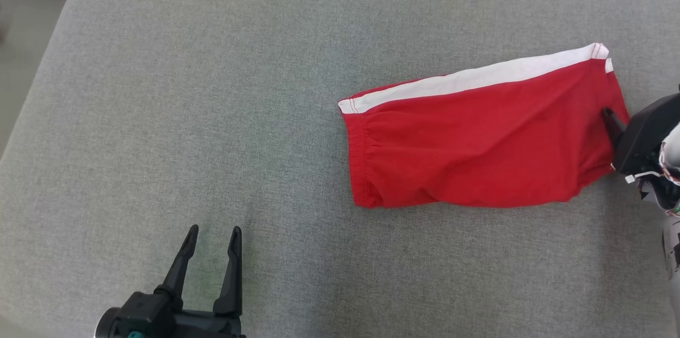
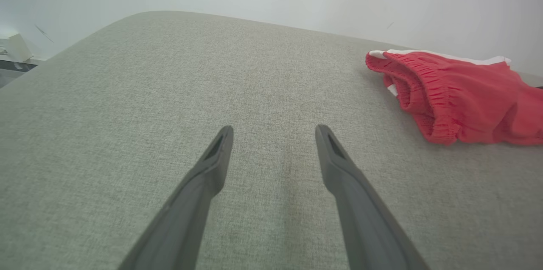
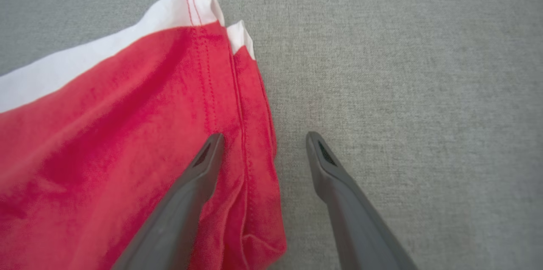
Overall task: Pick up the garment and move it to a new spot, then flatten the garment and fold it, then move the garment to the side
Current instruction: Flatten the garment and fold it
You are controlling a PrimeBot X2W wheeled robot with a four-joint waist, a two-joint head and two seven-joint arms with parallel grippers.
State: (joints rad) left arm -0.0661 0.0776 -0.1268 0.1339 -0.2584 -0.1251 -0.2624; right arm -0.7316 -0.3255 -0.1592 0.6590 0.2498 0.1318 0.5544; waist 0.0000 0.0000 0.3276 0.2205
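Red shorts (image 1: 478,152), white stripe (image 1: 478,77) along the far edge, lie flat on the grey upholstery (image 1: 212,88) at the robot's right. You can see the right gripper (image 3: 265,136) spread wide at the hem end, one finger over the cloth and the other over bare upholstery, with nothing clamped. You'll find the left gripper (image 1: 214,229) spread too, empty, well apart from the shorts.
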